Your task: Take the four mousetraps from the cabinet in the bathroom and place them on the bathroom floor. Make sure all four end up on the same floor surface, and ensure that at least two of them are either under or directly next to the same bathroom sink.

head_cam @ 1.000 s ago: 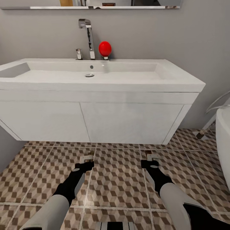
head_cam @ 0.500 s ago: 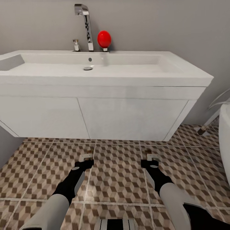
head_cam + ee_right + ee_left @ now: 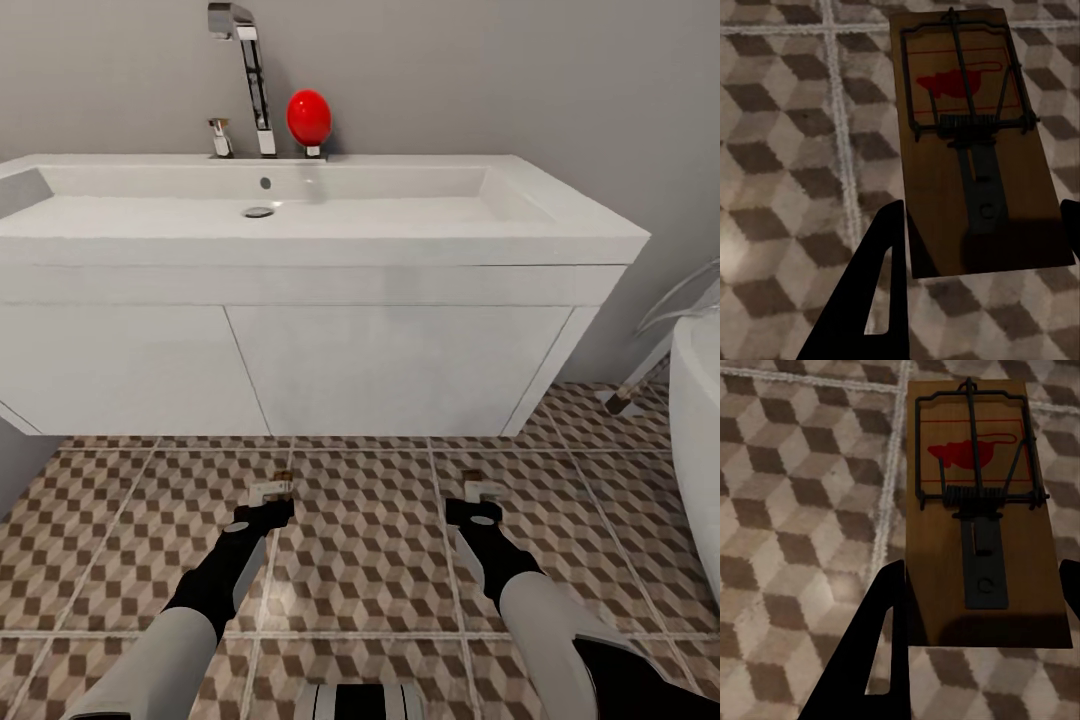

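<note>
Fingers of the left gripper (image 3: 979,641) clasp a flat brown wooden mousetrap (image 3: 979,510) over the cube-patterned brown-and-beige bathroom floor (image 3: 360,540); right gripper (image 3: 979,281) fingers likewise hold another wooden mousetrap (image 3: 975,142), before the white sink unit (image 3: 300,250).

White sink (image 3: 420,235), faucet (image 3: 252,75), red ball (image 3: 309,117)
</note>
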Robot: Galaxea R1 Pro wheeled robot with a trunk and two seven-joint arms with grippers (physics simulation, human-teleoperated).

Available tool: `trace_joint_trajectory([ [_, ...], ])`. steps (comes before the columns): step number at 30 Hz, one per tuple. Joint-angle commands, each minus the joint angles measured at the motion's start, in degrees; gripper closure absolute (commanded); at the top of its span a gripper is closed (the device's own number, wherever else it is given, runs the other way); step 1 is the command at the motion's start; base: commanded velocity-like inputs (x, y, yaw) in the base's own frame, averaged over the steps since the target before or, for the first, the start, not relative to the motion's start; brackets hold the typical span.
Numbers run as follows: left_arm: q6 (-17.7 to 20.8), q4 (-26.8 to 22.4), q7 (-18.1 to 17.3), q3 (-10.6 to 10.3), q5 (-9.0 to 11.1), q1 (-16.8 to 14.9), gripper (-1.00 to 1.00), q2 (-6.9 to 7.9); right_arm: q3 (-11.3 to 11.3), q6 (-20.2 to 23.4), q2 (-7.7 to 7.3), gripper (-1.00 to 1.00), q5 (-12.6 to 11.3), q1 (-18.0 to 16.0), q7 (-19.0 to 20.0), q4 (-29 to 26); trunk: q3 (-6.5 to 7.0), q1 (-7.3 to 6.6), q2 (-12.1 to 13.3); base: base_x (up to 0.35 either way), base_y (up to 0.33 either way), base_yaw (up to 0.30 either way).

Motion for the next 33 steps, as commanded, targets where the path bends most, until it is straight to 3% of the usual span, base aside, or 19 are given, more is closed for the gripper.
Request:
trace_joint_trajectory([
  [1,0.4,-0.1,0.2,0.2,-0.1,0.0,1.00,-0.05,-0.3,0.3,0.05,1.00,0.5,0.0,0.0,-0.1,-0.04,-0.01,0.0,0.000,0.000,-0.004],
  [15,0.6,-0.3,0.3,0.2,-0.2,0.0,1.00,-0.10,0.0,0.4,0.05,1.00,0.8,0.0,0.6,-0.1,-2.70,0.30,-0.2,0.000,0.000,0.000],
  [20,1.0,0.2,1.8,-0.1,-0.3,0.0,1.00,-0.12,0.1,0.7,0.04,1.00,0.9,0.0,0.6,0.0,-3.81,0.43,-0.2,0.000,0.000,0.000],
  [27,1.0,-0.1,3.0,-5.0,-1.3,0.0,1.00,-0.07,0.2,0.4,0.05,1.00,0.9,0.0,0.6,0.0,-5.36,0.61,-0.3,0.000,0.000,0.000],
  [33,0.9,-0.3,3.0,-5.7,-1.6,0.0,1.00,-0.04,0.2,0.3,0.05,1.00,0.9,0.0,0.6,0.0,-6.69,0.76,-0.4,0.000,0.000,0.000],
])
